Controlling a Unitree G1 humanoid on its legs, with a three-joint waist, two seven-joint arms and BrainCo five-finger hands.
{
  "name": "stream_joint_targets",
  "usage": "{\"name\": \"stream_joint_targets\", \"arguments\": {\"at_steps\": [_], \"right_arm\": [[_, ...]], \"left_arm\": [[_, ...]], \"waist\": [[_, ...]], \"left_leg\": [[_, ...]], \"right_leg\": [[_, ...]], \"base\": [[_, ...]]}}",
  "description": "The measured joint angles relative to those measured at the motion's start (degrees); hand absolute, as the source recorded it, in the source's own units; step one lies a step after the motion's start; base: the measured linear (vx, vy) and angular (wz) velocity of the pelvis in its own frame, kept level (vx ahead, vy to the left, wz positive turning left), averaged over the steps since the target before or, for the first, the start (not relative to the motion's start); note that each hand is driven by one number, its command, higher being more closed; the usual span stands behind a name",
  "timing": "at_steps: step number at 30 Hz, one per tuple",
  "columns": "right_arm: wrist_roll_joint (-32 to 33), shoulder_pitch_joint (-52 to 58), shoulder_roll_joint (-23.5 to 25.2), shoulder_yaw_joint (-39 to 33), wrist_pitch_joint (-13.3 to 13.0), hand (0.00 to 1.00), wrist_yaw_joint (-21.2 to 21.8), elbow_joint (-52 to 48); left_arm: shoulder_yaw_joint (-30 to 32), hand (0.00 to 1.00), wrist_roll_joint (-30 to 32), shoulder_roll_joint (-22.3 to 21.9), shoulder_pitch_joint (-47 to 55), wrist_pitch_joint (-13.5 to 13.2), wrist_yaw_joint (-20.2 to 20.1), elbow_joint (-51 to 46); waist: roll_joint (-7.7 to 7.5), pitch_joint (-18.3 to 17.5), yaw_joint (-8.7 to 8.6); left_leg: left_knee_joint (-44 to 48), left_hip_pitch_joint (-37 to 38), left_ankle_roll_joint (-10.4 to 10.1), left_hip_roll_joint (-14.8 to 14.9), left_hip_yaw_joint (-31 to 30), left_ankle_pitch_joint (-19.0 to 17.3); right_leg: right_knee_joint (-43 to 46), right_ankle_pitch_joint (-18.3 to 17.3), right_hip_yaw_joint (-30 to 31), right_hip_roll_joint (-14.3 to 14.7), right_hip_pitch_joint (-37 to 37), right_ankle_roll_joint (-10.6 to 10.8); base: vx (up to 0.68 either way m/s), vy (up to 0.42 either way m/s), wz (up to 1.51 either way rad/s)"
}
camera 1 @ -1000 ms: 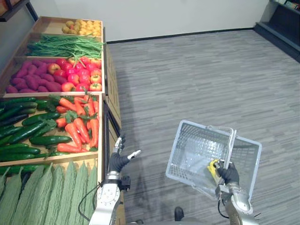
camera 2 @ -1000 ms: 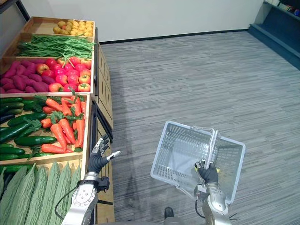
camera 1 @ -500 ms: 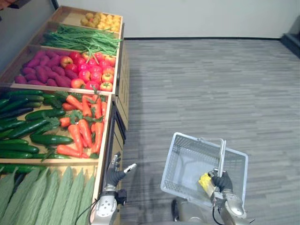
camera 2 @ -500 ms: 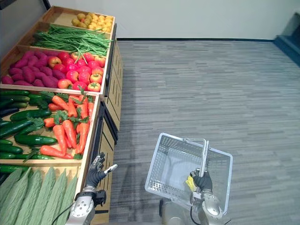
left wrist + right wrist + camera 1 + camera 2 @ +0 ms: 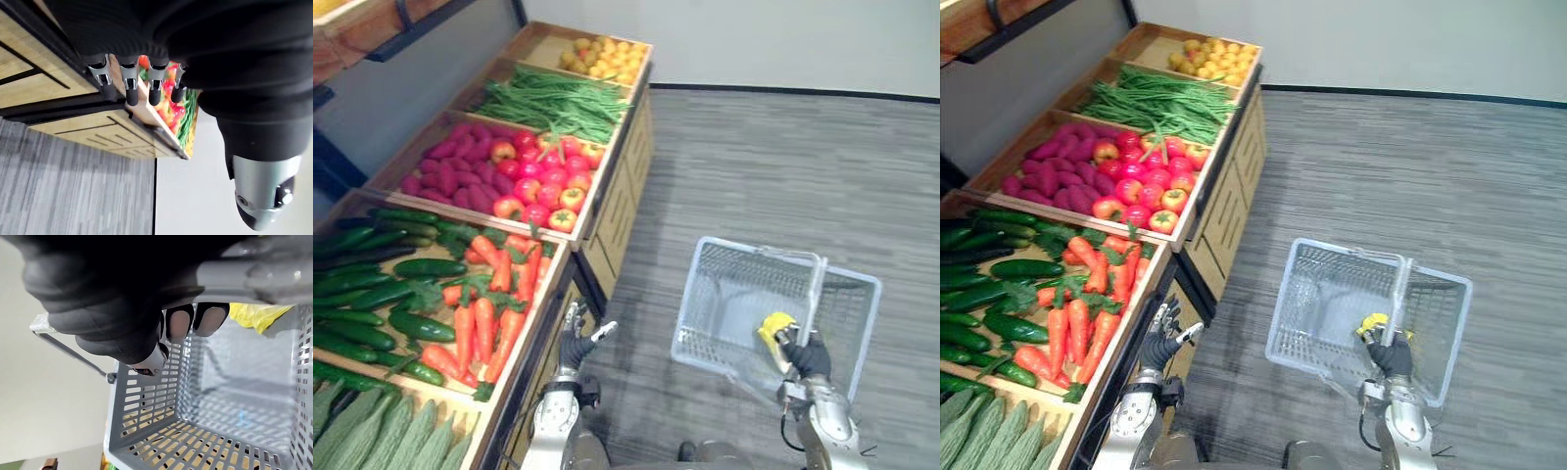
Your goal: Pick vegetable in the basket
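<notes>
- Wooden bench (image 5: 613,223) along the left, split into compartments.
- Cucumbers (image 5: 372,284) in the near-left compartment, carrots (image 5: 484,313) just beside them to the right; ridged green gourds (image 5: 372,431) in the nearest compartment.
- Further back lie purple tubers (image 5: 450,162) next to red round produce (image 5: 543,191), then green beans (image 5: 558,98), then yellow produce (image 5: 602,57).
- Left hand (image 5: 579,338) at the bench's front edge near the carrots, fingers (image 5: 132,90) straight and spread, holding nothing.
- Grey mesh basket (image 5: 720,294) hangs above the grey floor (image 5: 783,166), well apart from the bench.
- Yellow item (image 5: 773,326) by the handle (image 5: 814,289); cannot tell what it is.
- Right hand (image 5: 808,354) curled round the handle.
</notes>
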Motion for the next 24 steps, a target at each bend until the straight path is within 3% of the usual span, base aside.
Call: {"name": "stream_joint_targets", "arguments": {"at_steps": [1, 2, 4, 5, 6, 7, 8, 10, 11, 12, 13, 14, 16, 18, 22, 24], "right_arm": [[-0.1, -0.4, 0.1, -0.3, 0.3, 1.00, -0.2, 2.1], [-0.4, -0.9, 0.2, -0.3, 0.6, 1.00, -0.4, 3.2], [-1.5, -2.1, 0.7, -0.7, 2.5, 1.00, -0.9, 6.3], [-1.7, -2.1, 1.1, -0.7, 2.6, 1.00, -0.9, 7.0], [-2.0, -1.9, 2.0, -0.6, 2.8, 1.00, -0.9, 8.2], [-2.0, -1.4, 2.8, -0.4, 2.8, 1.00, -0.9, 7.4], [-2.0, -1.3, 3.1, -0.3, 2.8, 1.00, -0.8, 7.1], [-2.0, 0.9, 4.4, 0.3, 2.4, 1.00, -0.6, 4.4], [-2.1, 1.5, 5.0, -0.1, 2.4, 1.00, -1.0, 4.4], [-2.1, 3.3, 5.4, -0.2, 2.4, 1.00, -0.8, 4.6], [-2.0, 5.0, 6.5, -0.9, 2.3, 1.00, -1.2, 4.6], [-2.1, 6.0, 7.1, -1.5, 2.0, 1.00, -1.4, 4.9], [-2.2, 7.1, 5.9, -4.6, 1.9, 1.00, -2.2, 8.3], [-2.2, 7.9, 4.8, -7.6, 1.8, 1.00, -3.0, 10.7], [-2.5, 9.2, 4.6, -7.3, 1.1, 1.00, -2.2, 15.0], [-2.0, 9.0, 4.7, -7.1, 0.7, 1.00, -1.9, 17.5]], "left_arm": [[-0.2, 0.00, 0.0, 0.5, -0.1, 0.0, 0.0, 0.0], [-0.2, 0.00, 0.0, 0.8, 0.0, 0.0, 0.0, 0.0], [-0.2, 0.00, 0.1, 1.8, 2.2, 0.2, 0.0, 0.0], [-0.2, 0.00, 0.2, 2.2, 2.7, 0.2, 0.0, -0.1], [0.1, 0.00, 0.3, 3.2, 3.4, 0.2, 0.1, -0.1], [0.8, 0.00, 0.3, 3.7, 3.5, 0.6, 0.4, -0.6], [0.9, 0.00, 0.4, 3.8, 3.5, 0.7, 0.6, -1.1], [0.6, 0.00, 1.5, 3.9, 3.6, 0.8, 1.1, -5.2], [0.4, 0.00, 1.7, 3.9, 3.6, 0.8, 1.1, -6.1], [0.0, 0.00, 1.8, 3.9, 3.4, 0.5, 1.1, -7.6], [-0.6, 0.00, 2.3, 4.3, 3.3, 0.2, 1.1, -9.5], [-0.9, 0.00, 2.3, 4.7, 2.9, 0.0, 1.0, -10.2], [-3.8, 0.00, 2.5, 2.6, 2.5, 0.2, 0.8, -10.4], [-4.6, 0.00, 3.3, 1.3, 1.9, 0.0, -0.1, -12.8], [-4.6, 0.00, 6.4, 2.3, -0.2, 0.0, -0.2, -13.1], [-4.7, 0.00, 10.3, 3.5, -1.3, 0.0, -0.1, -13.9]], "waist": [[-0.12, -0.3, -0.34], [-0.68, -0.1, -0.33], [-2.07, 0.3, 0.42], [-2.52, 0.4, 0.19], [-2.95, 0.5, -0.56], [-3.10, 0.6, -0.68], [-3.21, 0.6, -0.68], [-4.32, 1.1, -0.63], [-4.55, 1.1, -0.55], [-5.14, 1.2, -0.69], [-6.88, 0.8, -0.92], [-7.89, 1.1, -1.16], [-5.57, 0.7, 0.43], [-4.48, 0.6, 0.69], [-4.76, 0.5, 1.22], [-5.33, 0.0, 2.45]], "left_leg": [[-3.9, 1.4, 1.2, -3.1, -2.0, -1.2], [-4.9, 1.8, 1.5, -4.2, -3.2, -1.0], [-7.5, 6.0, 1.8, -8.5, -7.3, -1.2], [-7.7, 7.4, 1.6, -9.1, -9.0, -1.5], [-7.8, 9.1, 1.3, -9.5, -12.3, -2.1], [-8.4, 10.4, 1.0, -9.6, -15.1, -2.3], [-8.4, 10.8, 0.8, -9.5, -16.3, -2.4], [-7.4, 12.5, -1.7, -8.6, -22.0, -4.0], [-6.7, 12.5, -2.2, -8.1, -23.5, -4.8], [-4.3, 11.5, -4.1, -7.2, -26.7, -6.5], [-0.3, 9.4, -6.4, -7.2, -30.3, -8.7], [2.0, 8.4, -7.7, -7.7, -32.4, -9.9], [3.7, 6.4, -9.0, -5.0, -36.9, -10.1], [1.3, 5.3, -10.9, -4.2, -38.3, -8.6], [-2.0, 6.5, -11.2, -3.6, -38.6, -6.3], [-3.3, 5.9, -11.1, -3.5, -38.6, -5.1]], "right_leg": [[3.4, -1.1, -1.1, -1.5, -0.1, 1.4], [5.6, -1.6, -1.3, -2.6, -0.3, 1.8], [25.2, -0.2, -0.8, -8.5, -4.0, 1.7], [31.1, 2.4, 0.0, -10.0, -5.4, 0.8], [38.8, 0.7, 3.7, -11.2, -8.6, -2.9], [41.6, -1.3, 8.8, -9.8, -12.4, -4.1], [41.7, -1.8, 11.2, -8.9, -13.9, -3.8], [37.6, -3.9, 22.4, -5.1, -19.7, -0.2], [35.6, -4.3, 24.8, -4.1, -20.7, 0.5], [30.0, -4.2, 30.0, -2.2, -21.7, 1.4], [20.3, -2.1, 35.9, -1.5, -20.5, 3.1], [18.3, -0.4, 37.2, -2.0, -19.8, 6.0], [19.4, -2.2, 31.0, -1.0, -19.2, 3.3], [18.9, -2.1, 27.6, -1.3, -19.6, 2.7], [16.4, -1.7, 24.8, -1.5, -16.6, 2.2], [13.7, -0.4, 24.2, -1.5, -16.1, 2.0]], "base": [[0.28, 0.056, 1.50], [0.28, 0.045, 1.35], [0.31, -0.003, 1.14], [0.34, -0.090, 1.28], [0.34, -0.169, 1.36], [0.32, -0.197, 1.25], [0.30, -0.242, 1.21], [0.27, -0.308, 1.17], [0.25, -0.373, 1.15], [0.21, -0.419, 1.35], [0.21, -0.435, 1.49], [0.27, -0.478, 1.40], [0.27, -0.348, 1.01], [0.18, -0.179, 0.72], [0.08, -0.079, 0.40], [-0.02, -0.009, 0.18]]}}
